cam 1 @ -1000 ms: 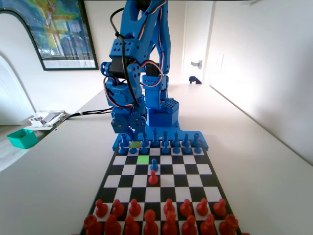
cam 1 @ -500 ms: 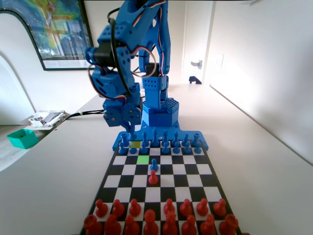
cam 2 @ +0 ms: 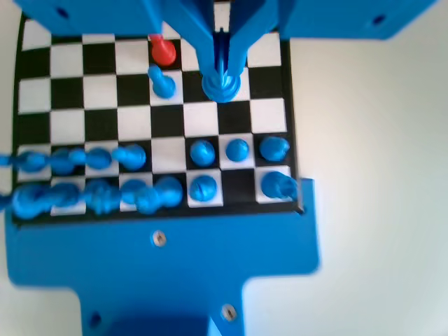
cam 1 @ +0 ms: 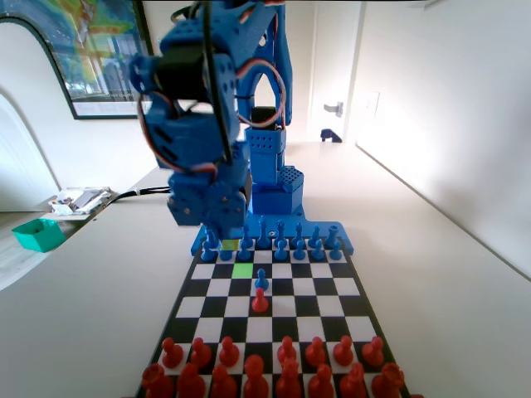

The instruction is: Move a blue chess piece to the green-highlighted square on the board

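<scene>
In the wrist view my gripper (cam 2: 222, 68) is shut on a blue chess piece (cam 2: 222, 87), a knight held by its head above the board (cam 2: 70, 91). In the fixed view the gripper (cam 1: 222, 225) hangs over the left part of the blue pawn row, and the arm hides the held knight. The green-highlighted square (cam 1: 242, 269) lies one rank in front of that row, bare, slightly right of and nearer the camera than the gripper. A duller yellow-green square (cam 1: 230, 245) in the back rank is also bare.
A lone blue pawn (cam 1: 261, 280) and a red pawn (cam 1: 260, 300) stand mid-board, just nearer the camera than the green square. Blue pieces (cam 1: 282, 242) line the far ranks, red pieces (cam 1: 265, 369) the near ones. A green tray (cam 1: 38, 235) sits off the table at the far left.
The arm has risen from the blue back rank and swung up and toward the camera, lifting the gripper with a knight in it.
</scene>
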`<state>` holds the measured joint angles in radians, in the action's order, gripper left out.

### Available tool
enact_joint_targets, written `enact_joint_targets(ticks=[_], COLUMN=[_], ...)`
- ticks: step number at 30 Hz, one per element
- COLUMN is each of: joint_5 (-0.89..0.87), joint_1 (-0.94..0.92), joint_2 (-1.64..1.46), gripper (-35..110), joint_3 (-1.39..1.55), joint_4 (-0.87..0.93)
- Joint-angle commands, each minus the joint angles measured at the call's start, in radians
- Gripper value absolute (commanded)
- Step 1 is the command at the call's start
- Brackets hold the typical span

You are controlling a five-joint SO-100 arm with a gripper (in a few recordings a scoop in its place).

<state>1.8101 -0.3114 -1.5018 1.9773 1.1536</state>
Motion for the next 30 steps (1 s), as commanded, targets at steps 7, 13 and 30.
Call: enact_joint_targets(ticks=[7, 13, 30], joint_5=[-0.061, -0.052, -0.011], joint_1=[0.066, 0.078, 0.037], joint_2=[-0.008, 0.005, 0.011], gripper=[1, 1, 6], joint_3=[0.115, 0.219, 0.273], joint_4=[-0.221, -0.305, -0.353])
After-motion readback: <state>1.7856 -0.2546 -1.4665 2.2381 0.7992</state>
